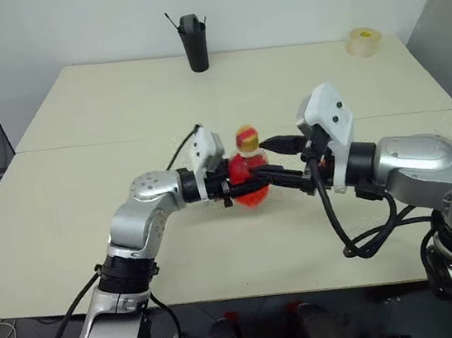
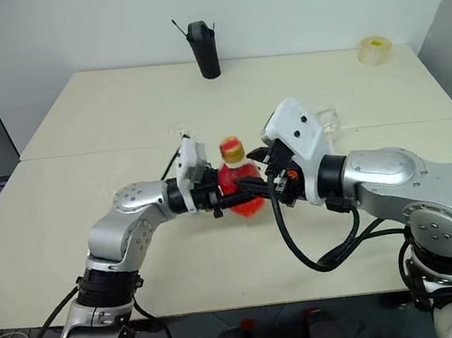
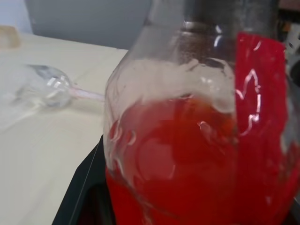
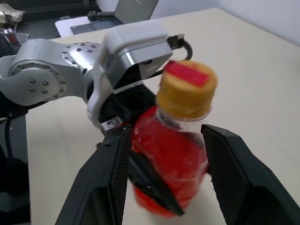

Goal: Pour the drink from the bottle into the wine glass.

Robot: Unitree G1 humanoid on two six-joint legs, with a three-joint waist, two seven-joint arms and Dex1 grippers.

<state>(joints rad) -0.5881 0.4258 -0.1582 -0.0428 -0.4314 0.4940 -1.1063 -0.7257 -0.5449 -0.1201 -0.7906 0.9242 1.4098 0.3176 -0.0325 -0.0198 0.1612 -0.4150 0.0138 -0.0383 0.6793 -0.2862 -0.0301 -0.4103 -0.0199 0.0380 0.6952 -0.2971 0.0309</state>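
Only the left gripper clamps the bottle (image 1: 249,174) of red drink (image 1: 253,192) above the table (image 1: 82,154), upright, yellow cap (image 4: 186,88) still on: left gripper (image 1: 231,192) pinching its body from nine o'clock, right gripper (image 1: 273,181) part open at three o'clock. The wine glass (image 2: 327,122) lies on its side at about two o'clock from the bottle, behind the right arm, likely nearer that hand.

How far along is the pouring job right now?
Done: the small clear plastic bottle of red drink is off the table, with only the left gripper closed around it. Its yellow cap is on. Left: uncapping and pouring; the clear stemmed wine glass looks empty.
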